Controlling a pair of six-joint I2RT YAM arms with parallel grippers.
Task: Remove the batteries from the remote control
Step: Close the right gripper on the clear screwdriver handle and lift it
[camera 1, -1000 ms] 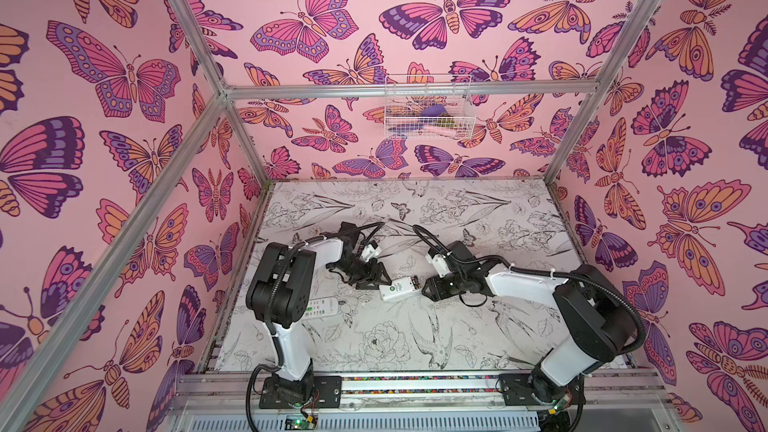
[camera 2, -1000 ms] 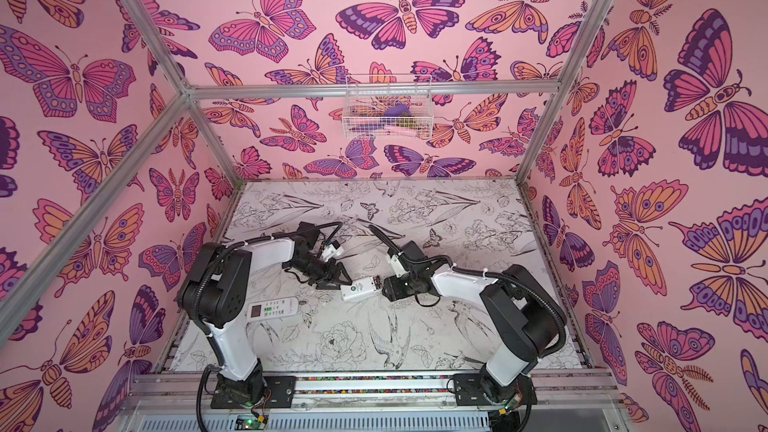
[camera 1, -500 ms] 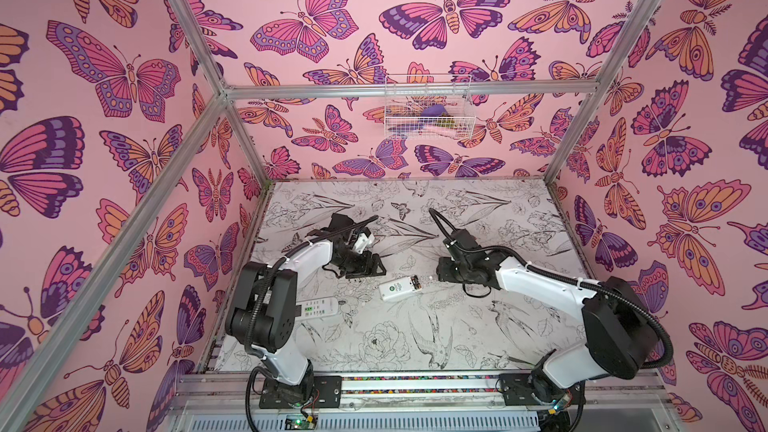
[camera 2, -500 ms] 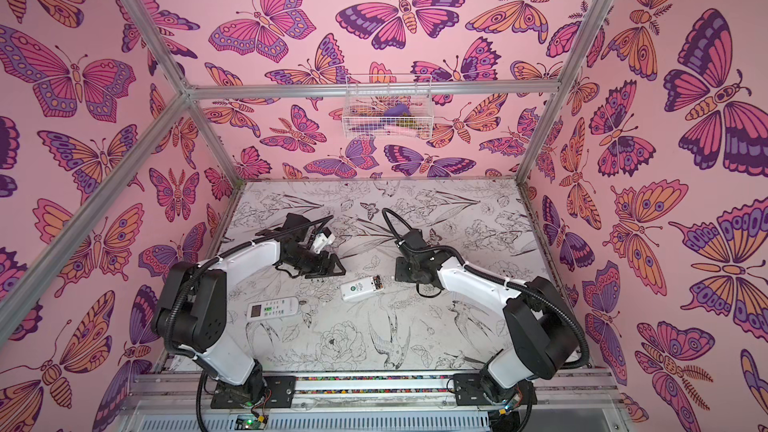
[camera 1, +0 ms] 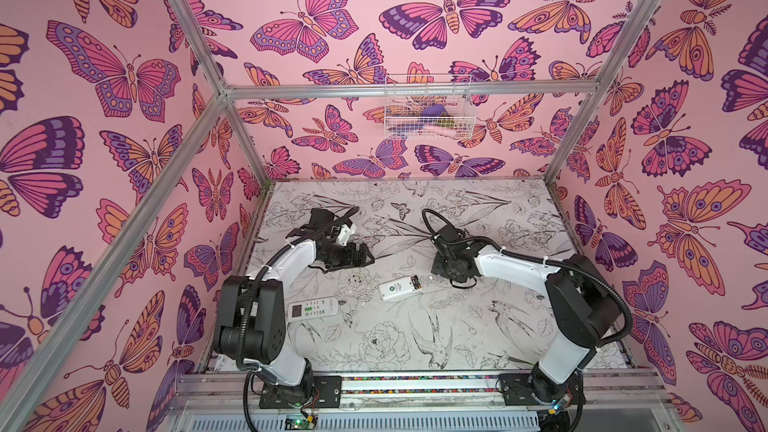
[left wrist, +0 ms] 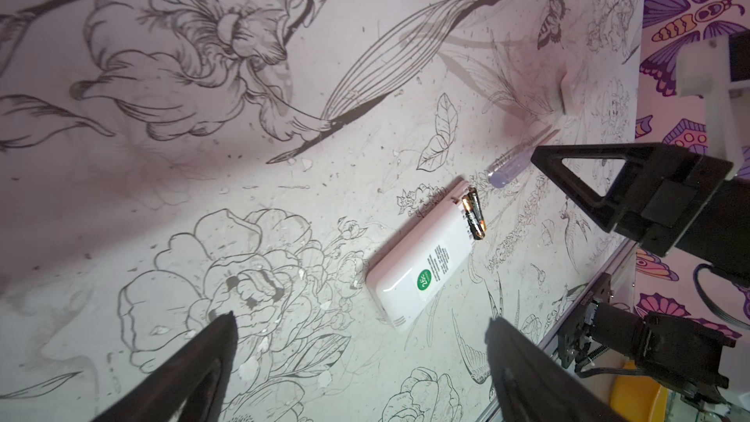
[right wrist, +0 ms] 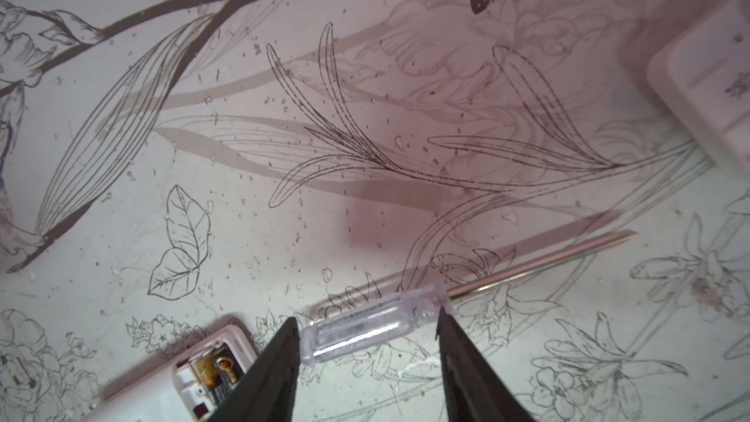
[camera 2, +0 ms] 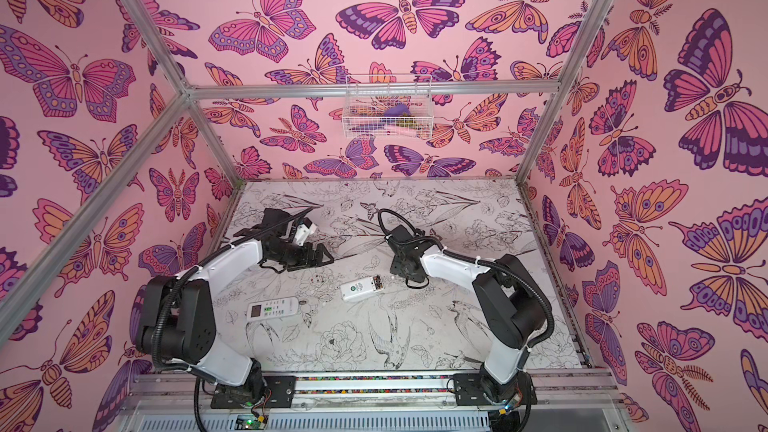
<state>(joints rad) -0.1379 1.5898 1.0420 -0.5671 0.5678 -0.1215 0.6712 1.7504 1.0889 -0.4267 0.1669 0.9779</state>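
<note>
The white remote control (camera 1: 401,288) (camera 2: 361,288) lies face down mid-table, its battery bay uncovered. Two black batteries (left wrist: 474,216) with gold ends sit side by side in that bay; the right wrist view shows only a bit of them (right wrist: 219,375). My left gripper (camera 1: 365,257) (left wrist: 361,318) hovers to the far left of the remote, open wide and empty. My right gripper (camera 1: 446,270) (right wrist: 366,318) is open just right of the remote. Its fingertips straddle the clear handle of a screwdriver (right wrist: 373,328) lying on the table.
A second white remote (camera 1: 313,309) (camera 2: 272,308) lies face up near the left arm's base. A small flat white piece (left wrist: 566,95) (right wrist: 706,87) rests beyond the screwdriver's shaft. A wire basket (camera 1: 428,112) hangs on the back wall.
Both grippers were at the remote a second ago and have drawn back from it, left one to the far left, right one to the right. The left jaws have spread wide.
</note>
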